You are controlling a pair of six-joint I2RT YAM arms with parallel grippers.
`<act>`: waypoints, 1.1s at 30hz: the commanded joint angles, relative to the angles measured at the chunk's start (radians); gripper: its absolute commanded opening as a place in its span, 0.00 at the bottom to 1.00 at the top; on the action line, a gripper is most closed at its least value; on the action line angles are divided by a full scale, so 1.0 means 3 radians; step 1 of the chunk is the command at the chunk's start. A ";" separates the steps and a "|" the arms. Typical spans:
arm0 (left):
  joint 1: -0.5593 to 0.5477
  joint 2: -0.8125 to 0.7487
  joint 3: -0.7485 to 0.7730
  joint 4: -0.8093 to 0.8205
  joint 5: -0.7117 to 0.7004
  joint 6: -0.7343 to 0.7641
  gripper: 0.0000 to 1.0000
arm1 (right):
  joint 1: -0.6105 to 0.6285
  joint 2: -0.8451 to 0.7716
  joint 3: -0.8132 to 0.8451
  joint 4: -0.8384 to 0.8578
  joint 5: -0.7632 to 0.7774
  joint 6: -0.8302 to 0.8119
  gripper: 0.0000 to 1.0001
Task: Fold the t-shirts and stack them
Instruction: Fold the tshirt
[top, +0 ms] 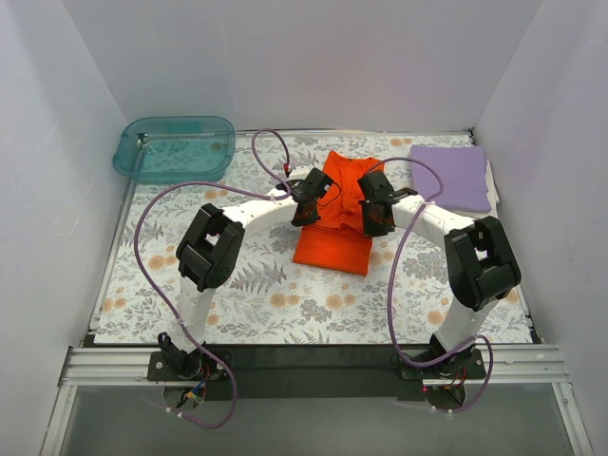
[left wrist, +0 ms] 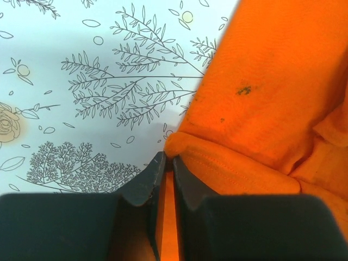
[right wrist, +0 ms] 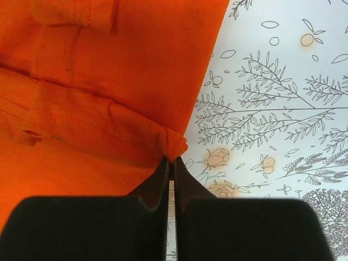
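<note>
The orange-red t-shirt (top: 334,228) lies partly folded in the middle of the floral table. My left gripper (top: 308,203) is slightly open around a fold at its left edge; the left wrist view shows orange cloth (left wrist: 261,109) between the tips (left wrist: 168,161). My right gripper (top: 376,207) is shut on a fold at the shirt's right edge; the right wrist view shows the cloth corner (right wrist: 175,145) clamped at the tips (right wrist: 171,163). The lavender t-shirt (top: 450,177) lies folded flat at the back right, apart from both grippers.
A translucent teal tub (top: 177,148) stands at the back left corner. White walls enclose the table on three sides. The floral cloth (top: 247,294) covers the tabletop in front of the shirt.
</note>
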 commanded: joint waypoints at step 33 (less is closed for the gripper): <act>-0.0232 -0.1224 -0.1420 0.0343 0.0555 -0.0565 0.36 | 0.0226 -0.0015 0.0064 0.0583 -0.0900 -0.0501 0.35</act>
